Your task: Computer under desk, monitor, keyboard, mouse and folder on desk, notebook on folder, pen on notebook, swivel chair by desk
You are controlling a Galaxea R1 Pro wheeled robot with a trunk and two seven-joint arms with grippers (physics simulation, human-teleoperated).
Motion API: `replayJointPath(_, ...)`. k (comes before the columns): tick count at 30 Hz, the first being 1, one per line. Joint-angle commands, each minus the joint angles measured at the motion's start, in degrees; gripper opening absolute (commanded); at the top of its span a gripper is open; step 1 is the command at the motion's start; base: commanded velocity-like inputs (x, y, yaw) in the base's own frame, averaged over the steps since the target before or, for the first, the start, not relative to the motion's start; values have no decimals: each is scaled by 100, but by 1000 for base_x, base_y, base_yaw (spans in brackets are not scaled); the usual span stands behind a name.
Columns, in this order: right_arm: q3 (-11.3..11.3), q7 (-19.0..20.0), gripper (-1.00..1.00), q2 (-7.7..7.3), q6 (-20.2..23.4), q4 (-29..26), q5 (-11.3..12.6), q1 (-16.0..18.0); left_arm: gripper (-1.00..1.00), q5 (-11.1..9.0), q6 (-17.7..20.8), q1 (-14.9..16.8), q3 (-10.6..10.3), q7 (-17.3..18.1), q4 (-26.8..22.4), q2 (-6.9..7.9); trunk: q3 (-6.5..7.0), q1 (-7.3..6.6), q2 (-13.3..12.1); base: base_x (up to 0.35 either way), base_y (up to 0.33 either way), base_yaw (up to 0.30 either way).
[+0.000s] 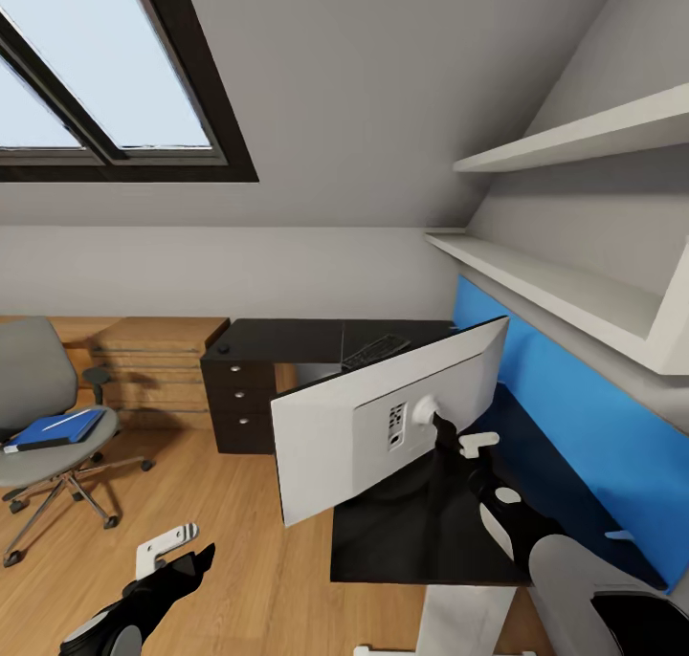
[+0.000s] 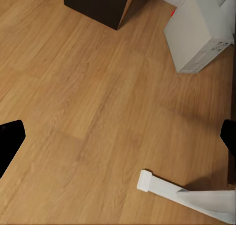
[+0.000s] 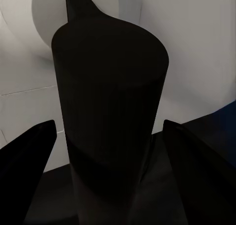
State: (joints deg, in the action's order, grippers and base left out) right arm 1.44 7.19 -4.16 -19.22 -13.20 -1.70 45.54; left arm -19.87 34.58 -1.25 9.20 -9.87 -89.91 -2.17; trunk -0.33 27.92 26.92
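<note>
**Monitor being set on the tabletop, most of the tidying still ahead**

The right end effector (image 1: pixel 457 443) is straddling the monitor's black stand post, its fingers (image 3: pixel 27 156) sitting either side of the post; whether they are actually pressing on it I cannot tell. The monitor (image 1: pixel 383 417) is standing over the near end of the tabletop (image 1: pixel 287 338), pale back toward the camera and tilted. The left end effector (image 1: pixel 165 551) is hanging spread apart and idle over the floor (image 2: pixel 88 102).

By my reading, only the keyboard (image 1: pixel 376 351) looks placed, lying on the tabletop behind the monitor. The folder (image 1: pixel 55 429) is lying on the chair (image 1: pixel 43 417), with a white pen on it; the chair is standing well apart from the tabletop. The computer (image 2: pixel 199 33) is sitting on the floor near the drawers. Mouse and notebook are not identifiable.

The black tabletop is running along a blue wall panel under white shelves, beneath sloping walls and a skylight (image 1: pixel 105 82).
</note>
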Motion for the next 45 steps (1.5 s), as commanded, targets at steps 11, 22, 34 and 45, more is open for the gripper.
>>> replayJointPath(11, -4, 17, -100, -6, 129, 24, -57, -1, 100, -61, 23, 1, 3, -44, 12, -3, -5, 6, 1, 101, 0, 0)
replayJointPath(22, -12, 620, -100, -241, 134, 22, -52, -1, 100, -61, 23, 0, 3, -42, 19, -3, -5, 6, 1, 1, 0, 0)
replayJointPath(34, -16, 607, -100, -314, 135, 20, -41, -1, 100, -59, 23, -1, 3, -47, 20, -3, -5, 6, 1, 58, -49, 0)
replayJointPath(45, -22, 602, -100, -315, 114, 20, -41, -1, 100, -58, 23, 1, 3, -46, 21, 3, -5, 6, 1, 61, -121, 0)
